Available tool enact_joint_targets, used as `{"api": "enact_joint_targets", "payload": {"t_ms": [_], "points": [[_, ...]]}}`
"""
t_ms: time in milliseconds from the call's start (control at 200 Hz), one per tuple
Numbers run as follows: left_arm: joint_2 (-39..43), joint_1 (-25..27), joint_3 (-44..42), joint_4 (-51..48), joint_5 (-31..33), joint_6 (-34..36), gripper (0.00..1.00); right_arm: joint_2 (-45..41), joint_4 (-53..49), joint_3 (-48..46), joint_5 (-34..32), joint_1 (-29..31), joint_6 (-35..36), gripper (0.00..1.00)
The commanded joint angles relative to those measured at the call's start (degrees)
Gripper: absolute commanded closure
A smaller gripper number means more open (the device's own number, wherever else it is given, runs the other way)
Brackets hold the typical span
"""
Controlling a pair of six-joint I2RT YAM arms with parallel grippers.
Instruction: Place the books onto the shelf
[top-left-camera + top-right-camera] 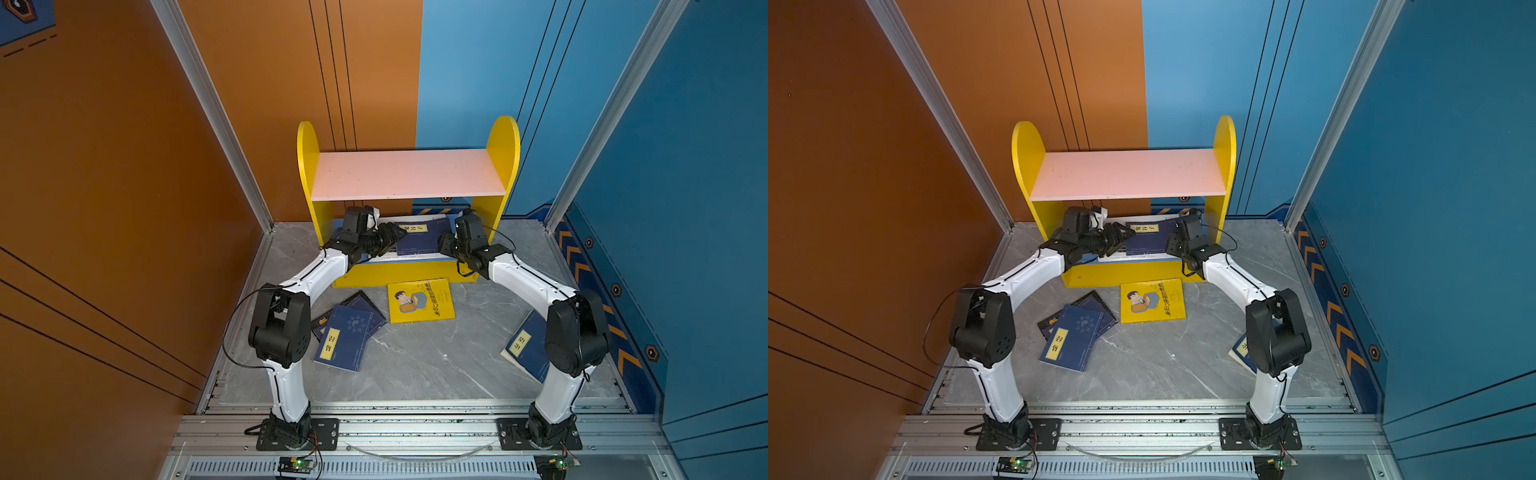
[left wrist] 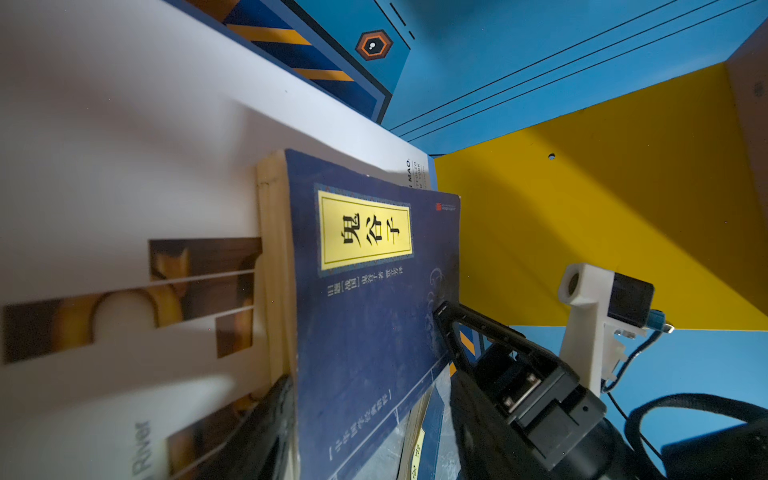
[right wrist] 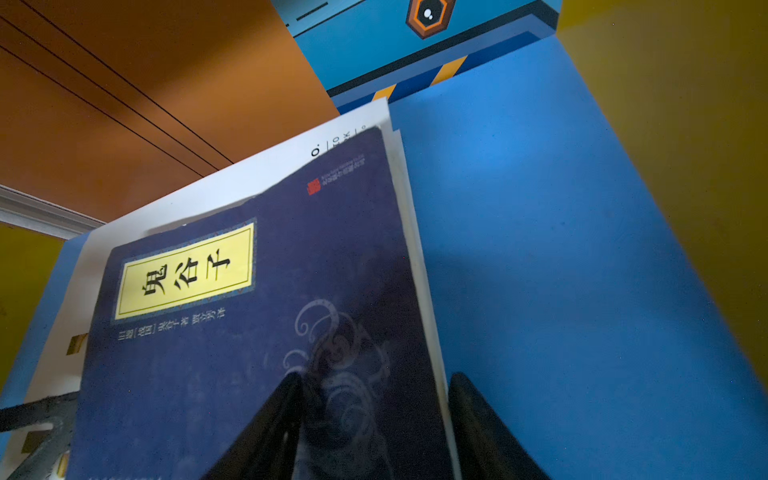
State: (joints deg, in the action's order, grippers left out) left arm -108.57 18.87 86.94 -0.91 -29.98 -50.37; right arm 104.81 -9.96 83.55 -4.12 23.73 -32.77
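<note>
The shelf (image 1: 308,166) stands at the back. On its blue lower board (image 3: 540,249) lies a white book (image 2: 124,166) with a navy book (image 1: 422,237) on top. My left gripper (image 2: 370,386) is open at the navy book's left edge, one finger (image 2: 266,432) against the pages. My right gripper (image 3: 374,376) is open over its right edge, one finger (image 3: 282,415) over the cover and one beside it. On the floor lie a yellow book (image 1: 420,300), a navy book (image 1: 343,343) over a black one (image 1: 368,309), and another navy book (image 1: 525,345) partly behind the right arm.
The pink upper board (image 1: 407,174) overhangs both grippers closely. Yellow side panels (image 1: 1225,158) bound the lower tier on either side. Orange and blue walls stand right behind the shelf, and aluminium rails (image 1: 415,428) run along the front edge of the marble floor (image 1: 436,361).
</note>
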Motion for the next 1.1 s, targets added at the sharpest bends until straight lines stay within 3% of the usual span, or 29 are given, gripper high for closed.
{"api": "enact_joint_targets", "payload": {"t_ms": [0,416,646,1097], "points": [[-1.17,0.37,2.1,0.68,-0.39,0.11,0.38,0.53,-1.46,0.83,0.78,0.71,1.61,0.41],[-1.11,-0.11,1.75,1.36,0.24,-0.52,0.38,0.83,-3.21,2.36,-1.12,1.37,3.73,0.39],[-0.35,-0.49,1.34,0.5,1.79,0.13,0.31,1.06,-3.84,2.64,-2.65,0.55,3.95,0.32],[10.76,-0.94,-5.3,-3.02,7.28,7.44,0.23,-2.63,-5.38,2.42,-4.79,-0.15,4.47,0.21]]}}
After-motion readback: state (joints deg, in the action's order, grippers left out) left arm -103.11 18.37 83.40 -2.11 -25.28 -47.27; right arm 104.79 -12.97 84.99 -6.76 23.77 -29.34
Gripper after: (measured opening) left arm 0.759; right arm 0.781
